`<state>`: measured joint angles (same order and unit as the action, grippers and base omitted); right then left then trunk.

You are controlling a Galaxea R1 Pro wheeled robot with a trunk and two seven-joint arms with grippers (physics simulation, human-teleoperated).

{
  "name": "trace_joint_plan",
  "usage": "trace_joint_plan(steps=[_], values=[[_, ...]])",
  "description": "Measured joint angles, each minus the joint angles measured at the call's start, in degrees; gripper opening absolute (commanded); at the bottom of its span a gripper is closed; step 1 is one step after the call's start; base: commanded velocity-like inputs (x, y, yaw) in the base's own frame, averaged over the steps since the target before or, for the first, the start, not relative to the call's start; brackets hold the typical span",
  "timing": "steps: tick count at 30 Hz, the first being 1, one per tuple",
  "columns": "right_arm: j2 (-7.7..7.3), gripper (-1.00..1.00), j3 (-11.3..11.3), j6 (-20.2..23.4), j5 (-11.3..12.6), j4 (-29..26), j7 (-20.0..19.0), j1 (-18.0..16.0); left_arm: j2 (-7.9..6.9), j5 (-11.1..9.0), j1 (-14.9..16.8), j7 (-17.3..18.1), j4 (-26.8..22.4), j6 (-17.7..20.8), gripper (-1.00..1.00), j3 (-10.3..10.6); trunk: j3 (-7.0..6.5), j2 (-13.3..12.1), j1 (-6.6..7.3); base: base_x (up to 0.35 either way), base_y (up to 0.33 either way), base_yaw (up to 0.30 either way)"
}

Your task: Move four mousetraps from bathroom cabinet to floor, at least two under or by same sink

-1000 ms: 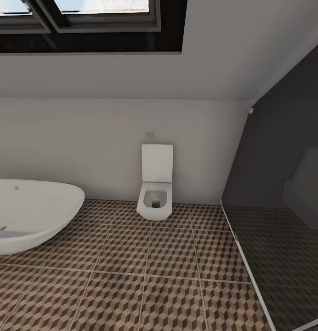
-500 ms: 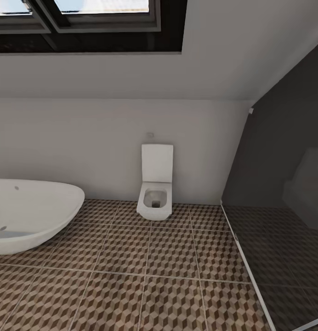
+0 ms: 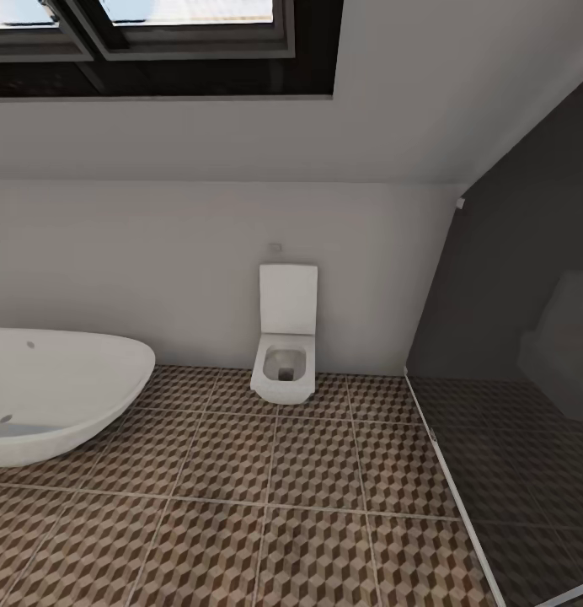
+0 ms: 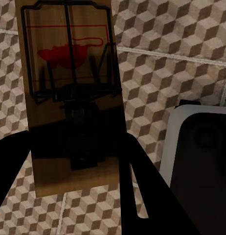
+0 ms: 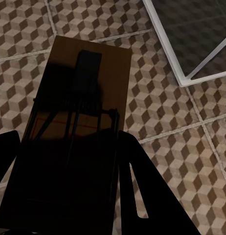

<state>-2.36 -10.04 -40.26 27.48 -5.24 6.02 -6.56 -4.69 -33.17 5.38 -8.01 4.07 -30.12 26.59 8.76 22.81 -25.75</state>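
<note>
Your head view takes in the floor point(image 3: 241, 506), a white toilet point(image 3: 285, 346) against the far wall, the tub point(image 3: 56, 392) cut off at the left edge, a dark glass partition point(image 3: 510, 379) on the right with a blurred pale shape behind it, and a skylight point(image 3: 157, 42) cut off at the top.

At your left wrist, a trap point(image 4: 71, 93) sits between the two dark fingers point(image 4: 137, 196) of the left gripper point(image 4: 74, 166), which is clamped on its near end; the board's far end sticks out over the patterned tiles point(image 4: 167, 73), wire frame and red mark facing the camera. The fingers are black silhouettes, so the exact contact is hard to make out. A dark object with a pale rim point(image 4: 201, 152) is cut off at the frame edge; you can't tell what it is.

At your right wrist, a second trap point(image 5: 79, 127) is likewise gripped by the right gripper point(image 5: 69, 196), much of it in deep shadow, its near end hidden between the fingers point(image 5: 142, 186). Below it lie tiles point(image 5: 191, 147) and the pale-framed corner of the glass partition point(image 5: 191, 44). Both grippers point down at the floor.
</note>
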Motion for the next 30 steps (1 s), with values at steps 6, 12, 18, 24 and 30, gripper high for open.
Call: trace_joint_plan(steps=[6, 12, 18, 24, 30], values=[[0.0, -1.0, 0.0, 0.0, 0.0, 0.0, 0.0, 0.0, 0.0, 0.0, 0.0, 0.0, 0.0, 0.0, -1.0, 0.0, 0.0, 0.0, 0.0, 0.0, 0.0, 0.0], [0.0, -1.0, 0.0, 0.0, 0.0, 0.0, 0.0, 0.0, 0.0, 0.0, 0.0, 0.0, 0.0, 0.0, -1.0, 0.0, 0.0, 0.0, 0.0, 0.0, 0.0, 0.0], [0.0, -1.0, 0.0, 0.0, 0.0, 0.0, 0.0, 0.0, 0.0, 0.0, 0.0, 0.0, 0.0, 0.0, -1.0, 0.0, 0.0, 0.0, 0.0, 0.0, 0.0, 0.0], [0.0, -1.0, 0.0, 0.0, 0.0, 0.0, 0.0, 0.0, 0.0, 0.0, 0.0, 0.0, 0.0, 0.0, -1.0, 0.0, 0.0, 0.0, 0.0, 0.0, 0.0, 0.0], [0.0, -1.0, 0.0, 0.0, 0.0, 0.0, 0.0, 0.0, 0.0, 0.0, 0.0, 0.0, 0.0, 0.0, -1.0, 0.0, 0.0, 0.0, 0.0, 0.0, 0.0, 0.0]])
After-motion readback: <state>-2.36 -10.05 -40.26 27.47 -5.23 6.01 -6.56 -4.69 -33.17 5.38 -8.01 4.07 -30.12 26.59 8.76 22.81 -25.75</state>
